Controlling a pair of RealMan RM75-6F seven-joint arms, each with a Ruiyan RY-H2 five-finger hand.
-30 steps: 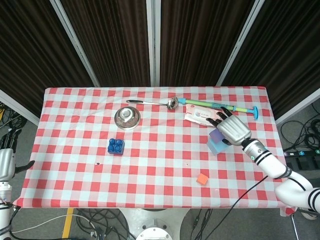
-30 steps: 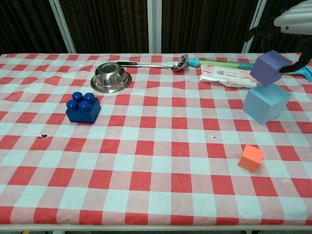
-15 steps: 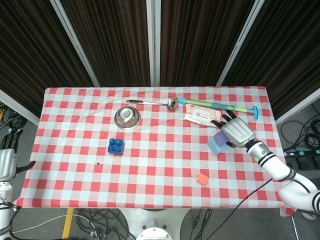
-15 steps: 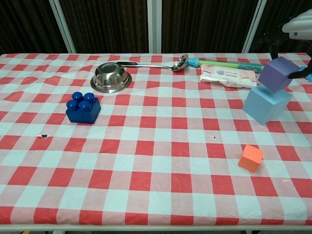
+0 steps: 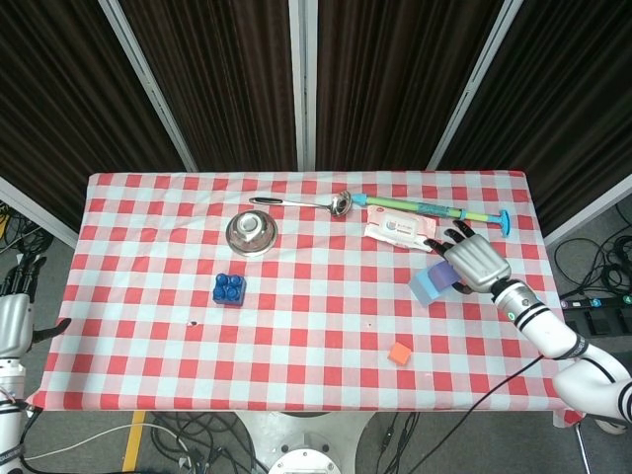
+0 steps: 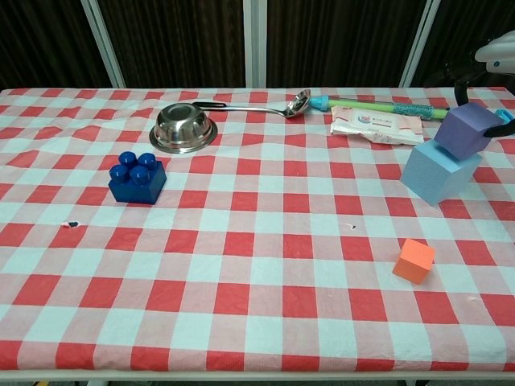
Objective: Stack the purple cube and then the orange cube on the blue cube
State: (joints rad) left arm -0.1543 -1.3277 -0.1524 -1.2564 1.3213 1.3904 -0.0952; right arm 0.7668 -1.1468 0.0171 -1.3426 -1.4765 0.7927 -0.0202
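My right hand (image 5: 474, 262) grips the purple cube (image 6: 467, 129) from above at the right side of the table. The purple cube, tilted, sits against the top right of the light blue cube (image 6: 437, 174); from the head the purple cube (image 5: 441, 279) covers only the right part of the blue cube (image 5: 421, 288). In the chest view only the edge of the right hand (image 6: 496, 51) shows. The orange cube (image 6: 414, 260) lies alone near the front, also seen as the orange cube (image 5: 399, 354). My left hand (image 5: 20, 276) hangs off the table's left side, holding nothing.
A dark blue studded brick (image 6: 138, 177) sits at the left. A steel bowl (image 6: 183, 127) and a ladle (image 6: 265, 105) lie at the back. A wipes pack (image 6: 376, 125) and a green-teal brush (image 6: 378, 104) lie just behind the cubes.
My right hand has carried the purple cube down and to the right until it meets the blue cube's top. The left hand has not moved.
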